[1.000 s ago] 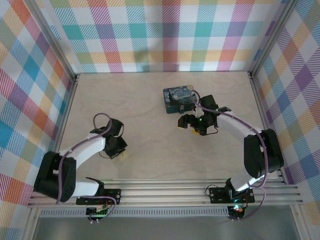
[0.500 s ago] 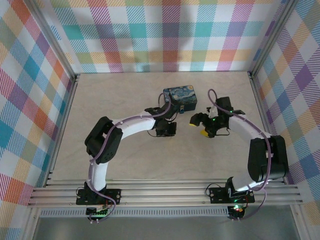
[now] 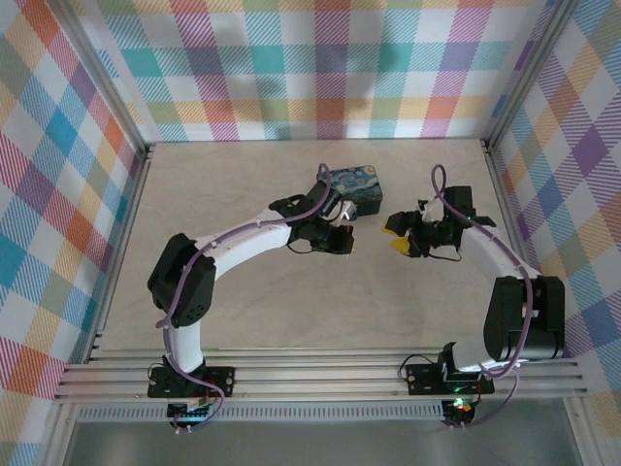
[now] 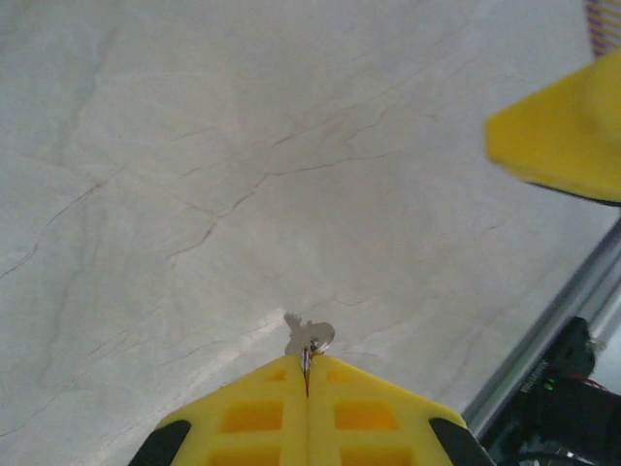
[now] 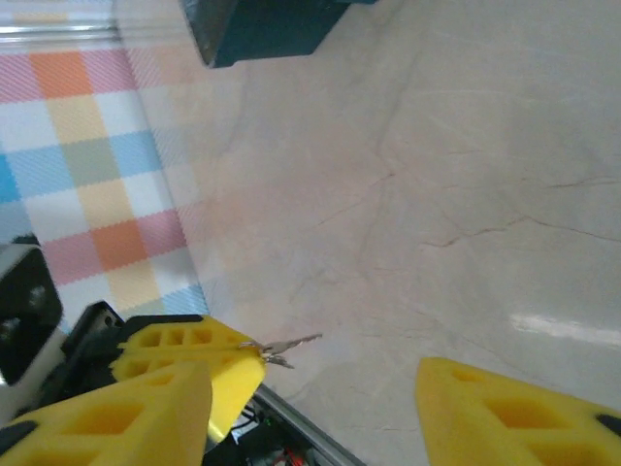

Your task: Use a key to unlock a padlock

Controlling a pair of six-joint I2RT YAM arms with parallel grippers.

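My left gripper [image 4: 309, 361] is shut on a small silver key [image 4: 309, 337], whose tip sticks out past the yellow fingertips above the bare table. From above, the left gripper [image 3: 350, 243] sits just in front of the blue starry-night tin [image 3: 352, 189], pointing right. My right gripper [image 3: 396, 242] faces it from a short way off. In the right wrist view its yellow fingers [image 5: 514, 417] stand wide apart with nothing gripped, and the key [image 5: 288, 344] in the left gripper's fingers [image 5: 184, 354] points into the gap. The padlock is hidden.
The tin's dark side [image 5: 262, 29] is at the top of the right wrist view. One right finger [image 4: 568, 136] juts into the left wrist view. Plaid walls [image 3: 58, 194] and an aluminium rail [image 3: 320, 374] ring the pale table [image 3: 243, 311].
The left arm has swung from the near left up to the middle, just in front of the tin. The right gripper has drawn back to the right and its jaws have narrowed somewhat.
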